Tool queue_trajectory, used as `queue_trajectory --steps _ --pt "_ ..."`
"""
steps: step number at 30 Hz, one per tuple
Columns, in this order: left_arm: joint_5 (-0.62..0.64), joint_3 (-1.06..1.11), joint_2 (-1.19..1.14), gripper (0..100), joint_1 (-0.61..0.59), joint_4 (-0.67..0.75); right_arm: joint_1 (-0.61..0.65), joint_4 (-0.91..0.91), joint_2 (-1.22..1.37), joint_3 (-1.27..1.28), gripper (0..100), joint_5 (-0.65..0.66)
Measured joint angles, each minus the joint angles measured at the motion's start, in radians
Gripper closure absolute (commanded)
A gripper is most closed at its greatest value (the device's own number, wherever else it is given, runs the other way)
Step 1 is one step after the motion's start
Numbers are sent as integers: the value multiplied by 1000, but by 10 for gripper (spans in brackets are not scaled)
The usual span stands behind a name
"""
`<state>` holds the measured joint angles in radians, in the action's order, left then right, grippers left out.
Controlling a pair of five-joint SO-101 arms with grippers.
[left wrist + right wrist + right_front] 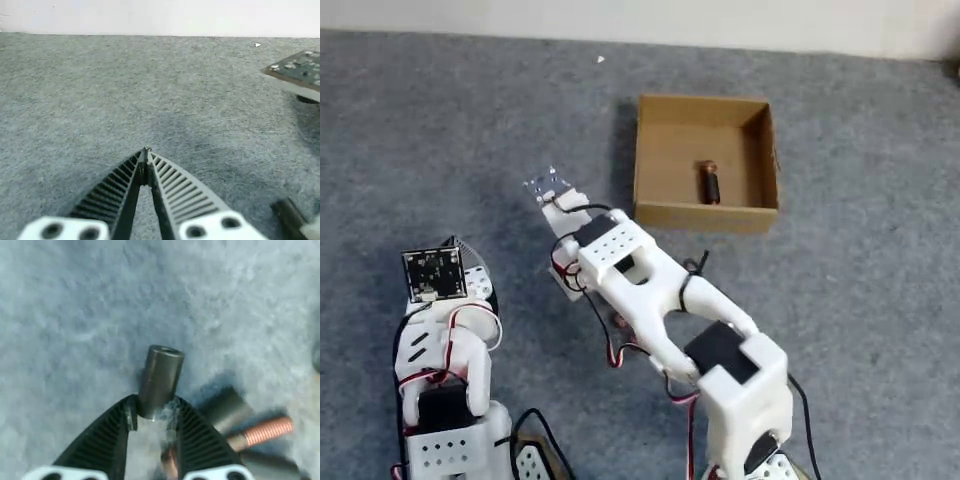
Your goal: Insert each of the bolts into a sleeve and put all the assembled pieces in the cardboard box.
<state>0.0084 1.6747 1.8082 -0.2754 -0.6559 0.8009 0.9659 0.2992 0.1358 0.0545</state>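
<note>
The right claw is clamped on the bottom end of a dark sleeve. The sleeve is over the grey mat, under the right arm. That spot is to the left of the cardboard box and nearer than it. I cannot tell if the sleeve is lifted or touching the mat.

The sleeve looks like hard metal. It will not bend or squash, and it is likely a bit heavy for how small it is. Its round, smooth side could slip or roll between the fingers. The claw has only the end of it, so it might tip. A grip closer to the middle of the round side would be safer, and it would leave the hole free.

The long way of the sleeve runs straight out from the claw. Its open hole points away from the claw, so a bolt could go in there.

Just beside it lie a copper bolt and another sleeve. The bolt's bumpy screw end points away from that sleeve.

One finished piece lies in the box, its long way going near to far.

The left claw is closed with nothing in it, on the near left
</note>
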Motion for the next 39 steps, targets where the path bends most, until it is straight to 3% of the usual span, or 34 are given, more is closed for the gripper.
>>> queue_trajectory --steps 6,16,26,31,36,39 --pt "0 0 0 993 0 0 -23 169 -256 44 993 14" --pt "0 0 0 993 0 0 -183 385 -674 327 993 187" --pt "0 0 0 993 0 0 -402 388 -921 726 993 322" --pt "0 0 0 993 0 0 -410 305 -931 867 989 347" --pt "0 0 0 993 0 0 -414 203 -931 973 885 347" --pt "0 0 0 993 0 0 -416 190 -931 999 880 347"
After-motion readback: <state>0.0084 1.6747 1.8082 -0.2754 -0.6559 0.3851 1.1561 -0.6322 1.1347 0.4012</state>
